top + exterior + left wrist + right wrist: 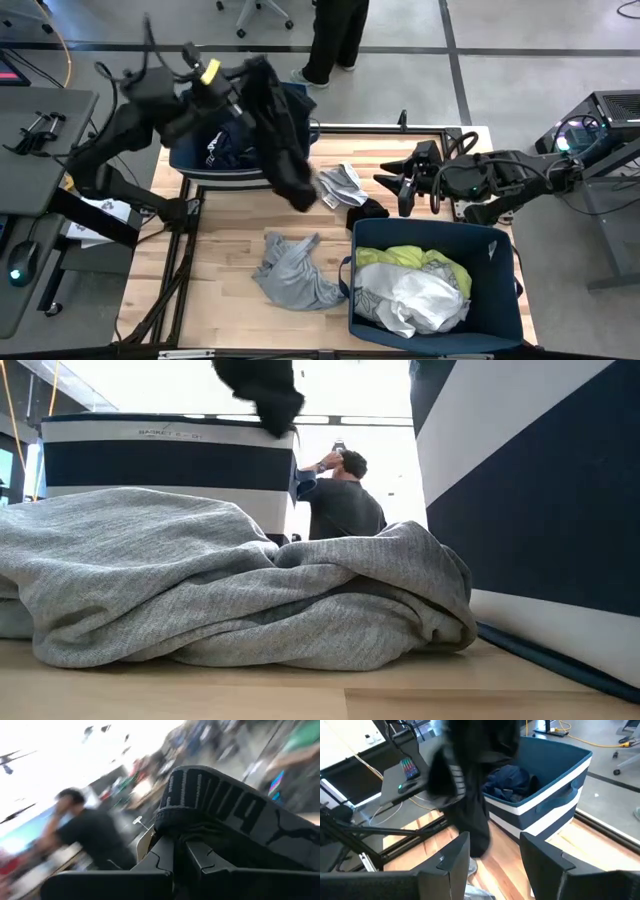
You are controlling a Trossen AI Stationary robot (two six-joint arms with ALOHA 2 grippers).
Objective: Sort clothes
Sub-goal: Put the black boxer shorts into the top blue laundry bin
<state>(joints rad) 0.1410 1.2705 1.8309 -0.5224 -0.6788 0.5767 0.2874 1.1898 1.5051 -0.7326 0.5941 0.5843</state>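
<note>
A wooden table point(240, 270) seen from above, with two dark robot arms; the left gripper point(243, 92) is raised over the far left of the table, clenched on a black garment point(280, 130) that hangs down from it, its lower end dangling beside the rim of a navy fabric bin point(190, 160) at the far left; the left wrist view shows the fingers point(200, 862) pinched on the garment's printed waistband; dark navy clothing point(507, 782) lies inside that bin; the right gripper point(420, 192) waits high at the right side of the table, its fingers apart and holding nothing; a second navy bin point(500, 290) at the near right holds a bright yellow garment point(400, 260) and a white garment point(420, 300); on the bare wood between the bins lie a grey garment point(290, 270), a small white-and-grey printed piece point(340, 183) and a small black piece point(367, 212); a person point(335, 35) stands beyond the table's far edge.
</note>
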